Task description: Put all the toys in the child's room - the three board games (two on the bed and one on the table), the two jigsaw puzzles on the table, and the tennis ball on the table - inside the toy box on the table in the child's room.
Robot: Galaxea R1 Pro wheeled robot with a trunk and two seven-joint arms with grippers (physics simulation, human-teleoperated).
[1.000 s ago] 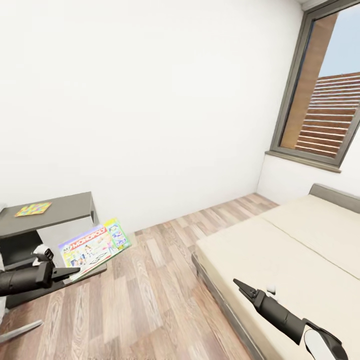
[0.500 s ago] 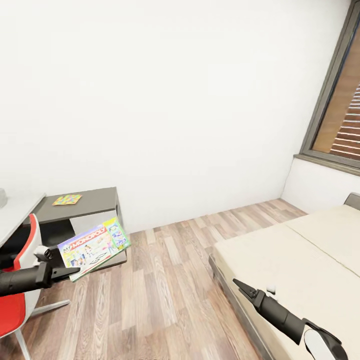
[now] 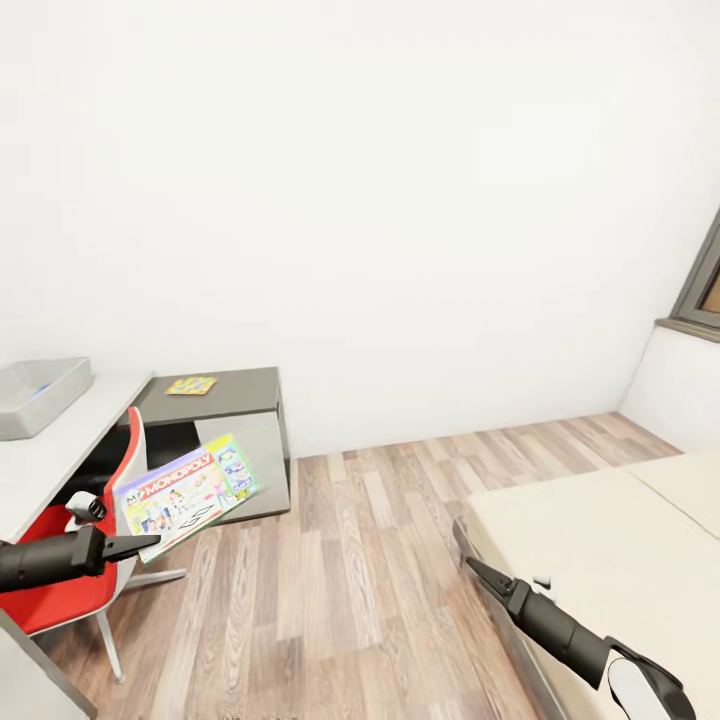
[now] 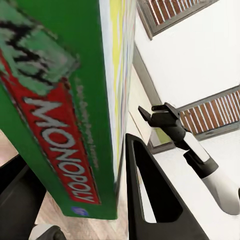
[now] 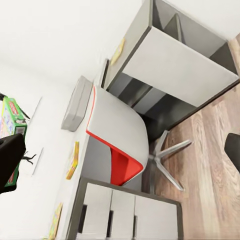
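My left gripper (image 3: pixel 140 545) is shut on the lower edge of the white Monopoly board game (image 3: pixel 187 494), holding it tilted above the floor; the left wrist view shows its green side (image 4: pixel 55 130) against a dark finger (image 4: pixel 150 200). The light grey toy box (image 3: pixel 38 396) stands on the pale desk top (image 3: pixel 70 445), something blue inside. One mosaic jigsaw puzzle (image 3: pixel 191 385) lies on the lower dark grey top. In the right wrist view, two more flat yellow things (image 5: pixel 73 160) lie on the pale top near the toy box (image 5: pixel 77 102). My right gripper (image 3: pixel 472 567) hangs open and empty beside the bed (image 3: pixel 600 530).
A red and white swivel chair (image 3: pixel 75 590) stands at the desk, right behind my left arm. Wood-plank floor (image 3: pixel 350 580) lies open between desk and bed. A white wall is ahead, and a window frame (image 3: pixel 700 290) shows at the far right.
The view has swung left: the window has slid almost out, and the chair, pale desk top and toy box have come in. Both arms keep their pose, the Monopoly box still held.
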